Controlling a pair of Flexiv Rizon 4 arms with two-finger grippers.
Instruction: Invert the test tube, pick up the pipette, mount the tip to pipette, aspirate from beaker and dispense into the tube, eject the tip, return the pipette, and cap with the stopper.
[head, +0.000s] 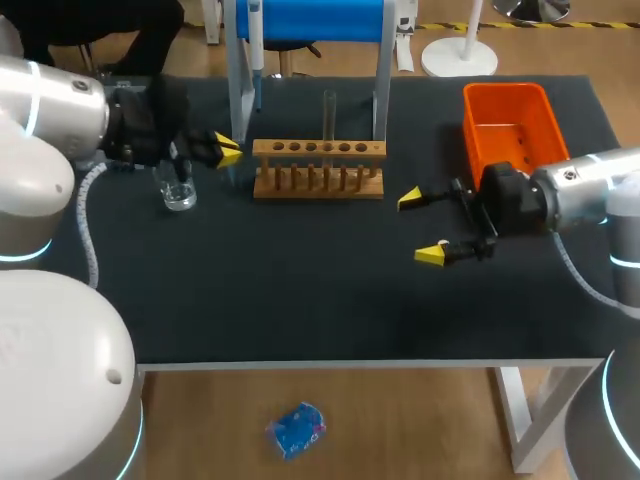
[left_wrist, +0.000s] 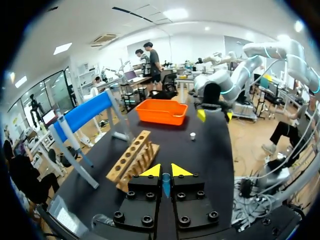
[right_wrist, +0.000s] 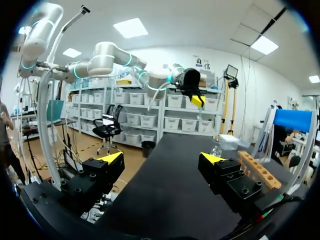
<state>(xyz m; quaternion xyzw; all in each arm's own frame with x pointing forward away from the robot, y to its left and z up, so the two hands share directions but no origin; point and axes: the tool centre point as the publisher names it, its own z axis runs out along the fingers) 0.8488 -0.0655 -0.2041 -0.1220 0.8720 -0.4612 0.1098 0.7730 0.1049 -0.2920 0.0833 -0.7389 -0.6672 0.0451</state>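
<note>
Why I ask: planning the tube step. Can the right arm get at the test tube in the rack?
Probably yes: the right gripper is open, only bare table between it and the test tube.

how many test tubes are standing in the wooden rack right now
1. A single test tube stands upright in the wooden rack, near the middle of its row of holes. The other holes look empty from the head view, and nothing seems hidden there.

Both arms are glossy white-silver rounded shells with cyan light rings at the joints. Left arm is left of the worktop, right arm right of it. Each carries a grey ribbed cable. Left end effector and right end effector: black blocks, socket-head screws, yellow wedge tips.
</note>
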